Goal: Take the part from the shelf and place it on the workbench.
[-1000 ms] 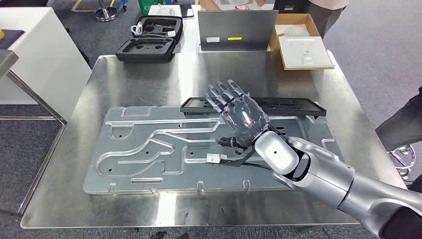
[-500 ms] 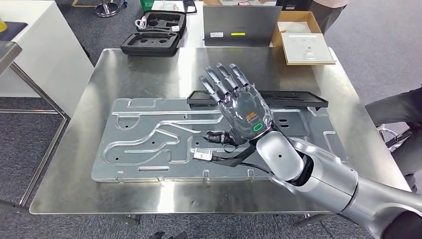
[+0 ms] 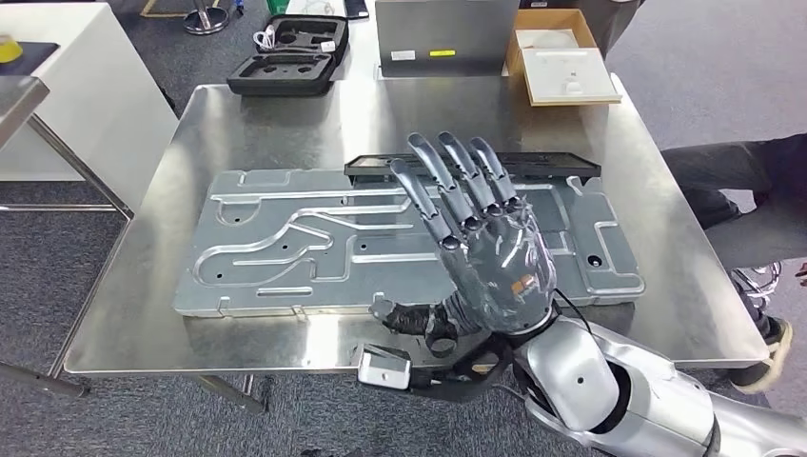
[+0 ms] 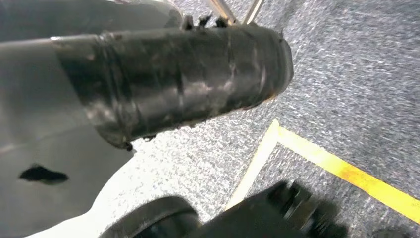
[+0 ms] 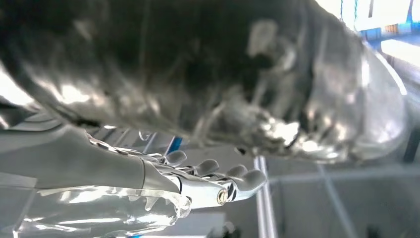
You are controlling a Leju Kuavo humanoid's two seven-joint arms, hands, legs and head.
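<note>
A long black tray-like part [image 3: 542, 168] lies on the far edge of a big grey stamped metal plate [image 3: 285, 248], which rests on the steel workbench [image 3: 285, 124]. My right hand [image 3: 485, 252] is raised over the bench's near edge, palm away from me, fingers spread and straight, holding nothing. It is well short of the black part. In the right wrist view its fingers [image 5: 213, 173] stretch out with nothing in them. The left wrist view looks down at grey carpet, with part of my left hand [image 4: 163, 74] dark and blurred; how its fingers lie is unclear.
Behind the bench stand a black foam case [image 3: 285, 57], a grey box [image 3: 442, 33] and an open cardboard box [image 3: 561, 67]. A person in dark clothes [image 3: 742, 190] is at the right. A white table [image 3: 76, 105] stands to the left.
The whole picture has shifted, so the camera has moved. My right hand has drawn back from over the plate's middle, near the black part, to the bench's near edge, and has risen.
</note>
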